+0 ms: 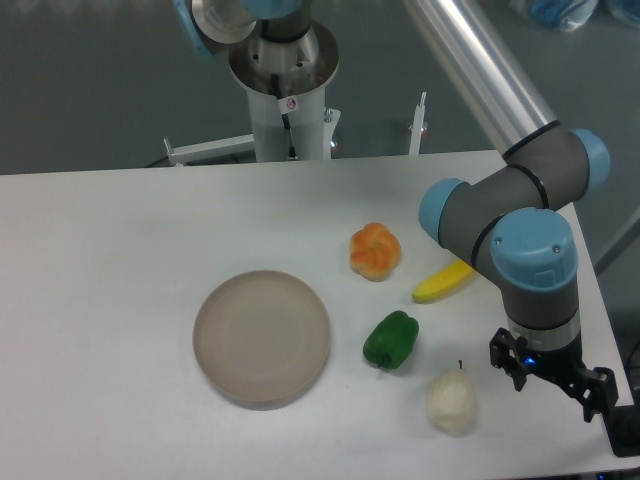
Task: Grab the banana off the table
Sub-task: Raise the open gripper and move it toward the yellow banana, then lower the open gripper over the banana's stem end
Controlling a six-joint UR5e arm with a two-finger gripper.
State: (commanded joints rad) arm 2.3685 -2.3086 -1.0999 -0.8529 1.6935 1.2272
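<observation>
So the gripper [553, 383] is hanging well above the front right corner of the table [110, 260], and honestly I can't tell how its jaws stand. All you get is dark hardware under the blue wrist cap, with a black bit poking off to the right, and the fingertips don't read clearly. It doesn't appear to be holding anything, though.

Nearest to it is the pale pear [451, 401], just off to the side with its little stem pointing up. A bit further along is the green pepper [391, 340], then the orange pumpkin-looking thing [375, 251] behind that, and the round beige plate [262, 338] sits well apart toward the middle.

The banana [444, 282] is lying flat on the table behind the gripper, partly tucked under the arm's grey elbow (so only one end and the middle show). It's apart from the pepper and the orange thing.

My guess on handling: light, fairly firm if it's a toy, squishy if it's real, with a smooth curved skin that could roll or slip out of a pinch. I'd grab it across the middle, jaws straddling the narrow width, not at the tapered ends. The arm needs to pull back and re-aim first, since it's currently closer to the pear.
</observation>
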